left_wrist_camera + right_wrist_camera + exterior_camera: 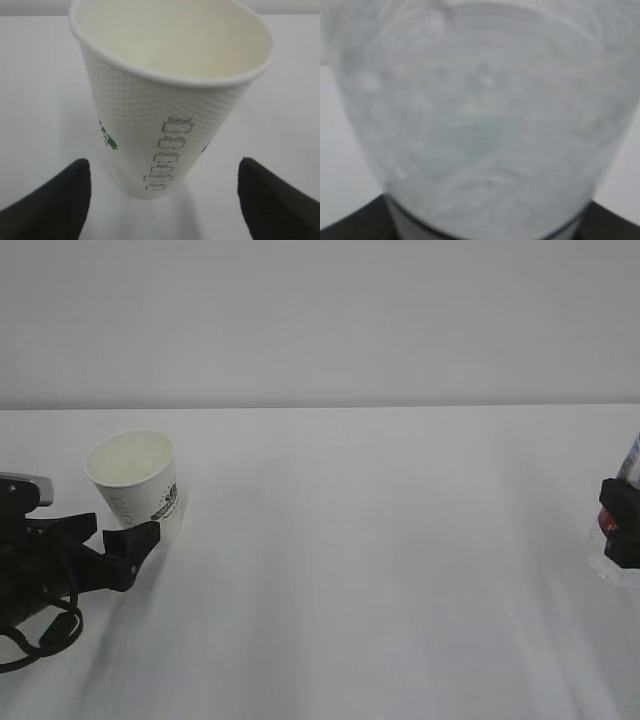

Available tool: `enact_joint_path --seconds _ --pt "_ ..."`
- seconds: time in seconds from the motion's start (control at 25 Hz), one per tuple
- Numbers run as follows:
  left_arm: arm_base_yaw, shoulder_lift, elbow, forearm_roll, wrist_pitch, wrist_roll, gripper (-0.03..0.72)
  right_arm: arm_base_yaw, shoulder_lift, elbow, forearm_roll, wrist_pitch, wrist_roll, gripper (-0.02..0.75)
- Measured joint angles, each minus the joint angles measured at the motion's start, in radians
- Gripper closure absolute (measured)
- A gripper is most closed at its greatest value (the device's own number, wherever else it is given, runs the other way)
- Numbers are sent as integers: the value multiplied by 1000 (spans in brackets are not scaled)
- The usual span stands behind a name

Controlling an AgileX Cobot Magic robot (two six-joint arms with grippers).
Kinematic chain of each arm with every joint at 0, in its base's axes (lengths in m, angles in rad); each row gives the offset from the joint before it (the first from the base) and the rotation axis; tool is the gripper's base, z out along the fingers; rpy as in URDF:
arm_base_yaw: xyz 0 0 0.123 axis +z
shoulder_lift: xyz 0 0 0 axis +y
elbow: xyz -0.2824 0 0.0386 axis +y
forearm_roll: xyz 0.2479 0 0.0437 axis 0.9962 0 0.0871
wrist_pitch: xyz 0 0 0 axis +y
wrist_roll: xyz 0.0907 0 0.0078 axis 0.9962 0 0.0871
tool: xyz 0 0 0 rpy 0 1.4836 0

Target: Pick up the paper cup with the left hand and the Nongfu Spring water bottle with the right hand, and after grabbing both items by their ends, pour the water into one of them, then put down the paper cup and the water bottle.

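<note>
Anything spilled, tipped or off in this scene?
Nothing stands out. The paper cup is dry inside, between the open fingers of the left hand. The Nongfu Spring water bottle is blurred, so its condition is unclear.

The place reads as a bare robot test stand, a lab setup and not a home or kitchen. A plain white bench (350,570) fills the exterior view and meets an equally plain pale wall (320,320) in one straight line. Nothing is furnished or decorated. The only things on show are a black robot arm with looped cables (40,635) at the left edge, a paper cup (138,485) standing beside it, and a second black gripper with a water bottle at the right edge.
</note>
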Motion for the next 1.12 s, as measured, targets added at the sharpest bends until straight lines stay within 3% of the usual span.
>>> enact_joint_path --seconds 1.12 --pt "0 119 -169 8 0 0 -4 0 32 0 0 7 -3 328"
